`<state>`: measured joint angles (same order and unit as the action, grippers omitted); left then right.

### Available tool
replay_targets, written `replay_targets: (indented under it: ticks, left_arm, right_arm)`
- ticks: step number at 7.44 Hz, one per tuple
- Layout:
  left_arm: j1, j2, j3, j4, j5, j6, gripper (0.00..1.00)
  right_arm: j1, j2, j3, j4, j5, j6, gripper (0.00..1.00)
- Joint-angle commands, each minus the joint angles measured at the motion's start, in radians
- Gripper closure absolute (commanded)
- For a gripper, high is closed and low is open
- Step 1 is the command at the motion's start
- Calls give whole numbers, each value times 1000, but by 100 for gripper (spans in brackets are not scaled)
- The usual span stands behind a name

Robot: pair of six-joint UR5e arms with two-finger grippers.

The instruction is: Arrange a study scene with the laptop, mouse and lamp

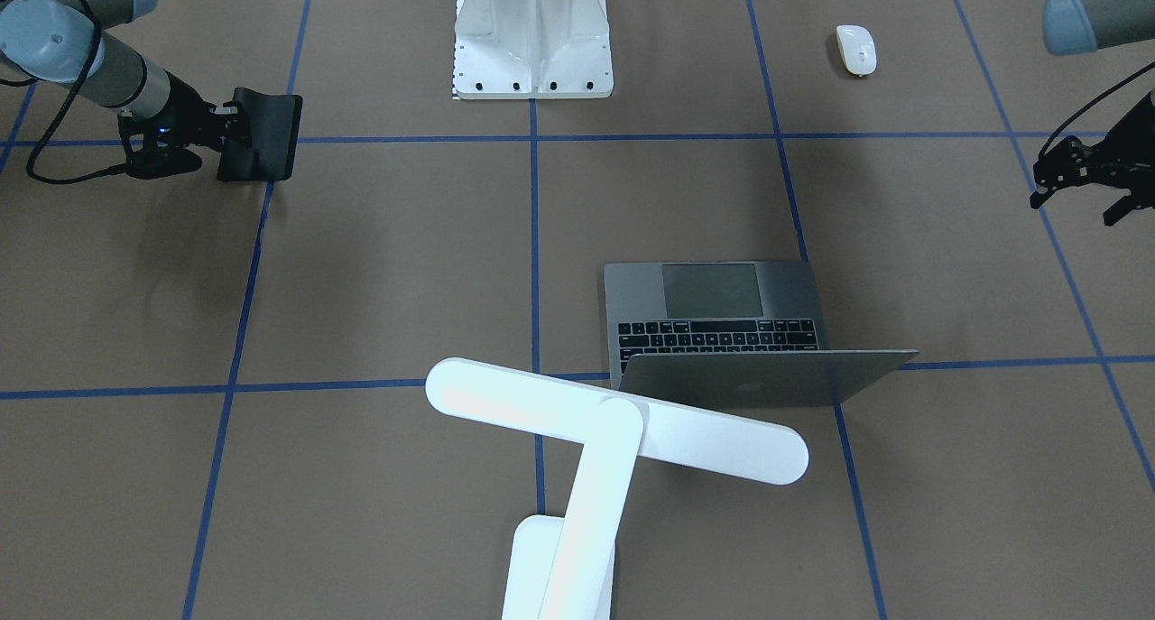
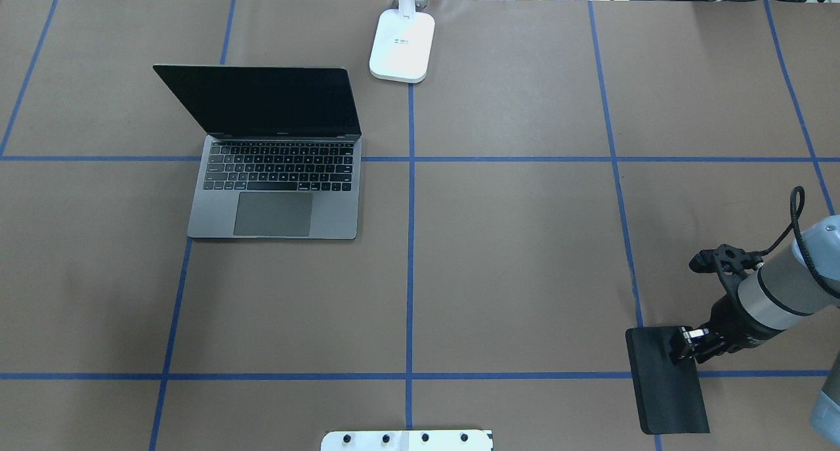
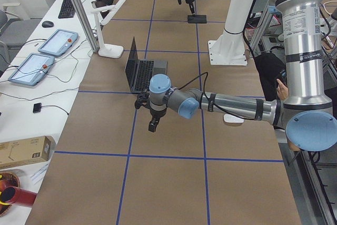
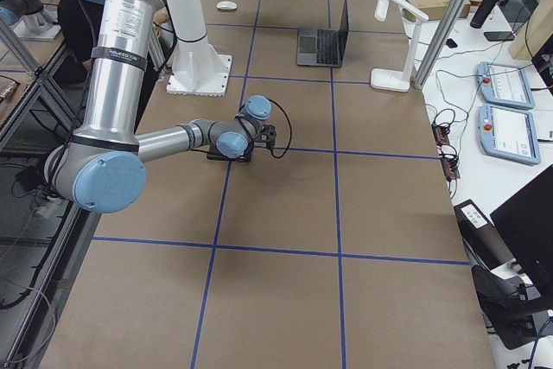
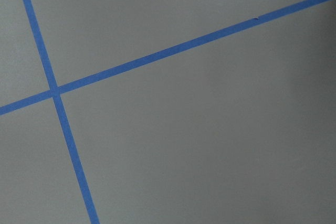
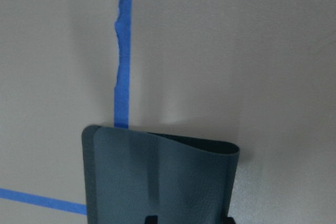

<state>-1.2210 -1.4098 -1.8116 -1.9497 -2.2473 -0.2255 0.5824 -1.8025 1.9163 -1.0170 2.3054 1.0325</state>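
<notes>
Left fingers (image 1: 1042, 194), spread — mouse (image 1: 855, 50) well apart

Faint apple logo on the laptop (image 1: 767, 378) lid, small print on the lamp (image 2: 401, 60) base, too small to read

the laptop (image 2: 275, 175) sits far left of the robot, the lamp (image 2: 401, 47) behind it, rightward. the mouse (image 1: 856, 50) lies left of the pedestal (image 1: 532, 38), the pad (image 2: 666, 388) right.
</notes>
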Motion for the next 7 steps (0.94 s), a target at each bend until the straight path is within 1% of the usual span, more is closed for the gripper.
replay_targets:
  ticks: [1,6,7]
  left_arm:
    - [0,0,0,0,0,-2,0]
    - [0,0,-2,0,0,-2,0]
    - [0,0,0,0,0,0,0]
  right_arm:
    - [-1,-1,0,0,-1,0,49]
    - [-18,-3,-11,0,-3,-2,49]
    - [-12,-3,-11,0,0,-2,52]
